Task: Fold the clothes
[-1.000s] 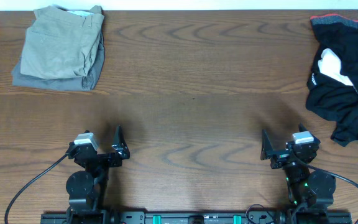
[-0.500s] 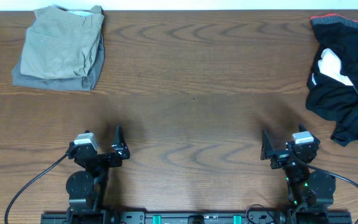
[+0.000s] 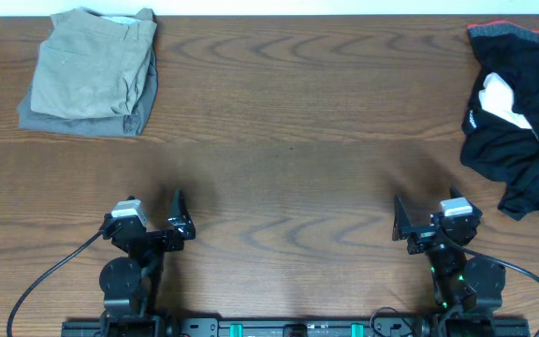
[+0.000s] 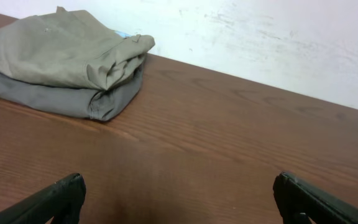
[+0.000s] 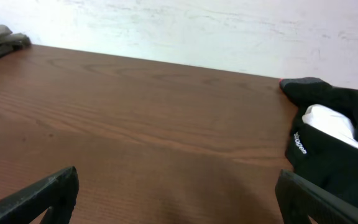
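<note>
**Ana:** From overhead, where do the clothes lie?

**Ben:** In two places on the wooden table (image 3: 288, 122). At the far left corner a folded khaki garment (image 3: 92, 56) sits on top of a folded grey garment (image 3: 64, 120). At the far right edge the black trousers (image 3: 517, 150) lie in a rumpled heap. Their red-orange waistband (image 3: 508, 25) is at the far end, and a white garment (image 3: 502, 98) is tucked among the black folds.

**Ana:** And the arms?

**Ben:** Both are at the near edge, the right one close beside the black trousers. The left gripper (image 3: 148, 229) and the right gripper (image 3: 438, 229) each stand spread wide, with only bare wood in front of them.

**Ana:** What does the left wrist camera show?

**Ben:** Two dark fingertips (image 4: 61, 196) sit in the bottom corners, far apart, with nothing between them. The khaki-on-grey stack lies ahead to the left, close to the white wall (image 4: 260, 37).

**Ana:** And the right wrist?

**Ben:** The same wide spread, with one fingertip (image 5: 55, 186) in each lower corner and empty table between. The black trousers show at the right edge with the white garment on them and small white lettering (image 5: 298, 143) on the black cloth. The folded stack is just visible at the far left.
</note>
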Tool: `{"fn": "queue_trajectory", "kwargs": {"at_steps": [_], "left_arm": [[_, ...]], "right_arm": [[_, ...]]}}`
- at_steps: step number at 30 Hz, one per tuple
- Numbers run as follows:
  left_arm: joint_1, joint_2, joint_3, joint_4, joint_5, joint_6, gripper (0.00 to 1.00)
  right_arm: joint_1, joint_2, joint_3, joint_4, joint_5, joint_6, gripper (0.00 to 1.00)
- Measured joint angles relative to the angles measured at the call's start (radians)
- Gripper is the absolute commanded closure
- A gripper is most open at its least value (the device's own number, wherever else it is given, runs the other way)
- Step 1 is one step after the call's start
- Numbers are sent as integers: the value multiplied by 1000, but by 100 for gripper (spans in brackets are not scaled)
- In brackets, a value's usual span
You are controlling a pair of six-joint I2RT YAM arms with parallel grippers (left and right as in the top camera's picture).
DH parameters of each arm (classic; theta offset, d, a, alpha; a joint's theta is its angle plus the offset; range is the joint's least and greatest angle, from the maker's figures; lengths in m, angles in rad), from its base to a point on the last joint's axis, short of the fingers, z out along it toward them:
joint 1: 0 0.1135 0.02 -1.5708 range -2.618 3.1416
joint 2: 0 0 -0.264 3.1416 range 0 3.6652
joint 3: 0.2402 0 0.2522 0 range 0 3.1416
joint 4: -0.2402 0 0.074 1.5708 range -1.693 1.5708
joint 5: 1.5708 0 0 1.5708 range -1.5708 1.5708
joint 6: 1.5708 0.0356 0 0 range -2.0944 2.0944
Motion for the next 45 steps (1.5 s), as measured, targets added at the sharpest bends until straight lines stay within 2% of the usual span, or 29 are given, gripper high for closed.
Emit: {"fn": "queue_trajectory", "kwargs": {"at_steps": [45], "left_arm": [[0,0,0,0,0,0,2]], "right_arm": [[0,0,0,26,4,0,1]]}}
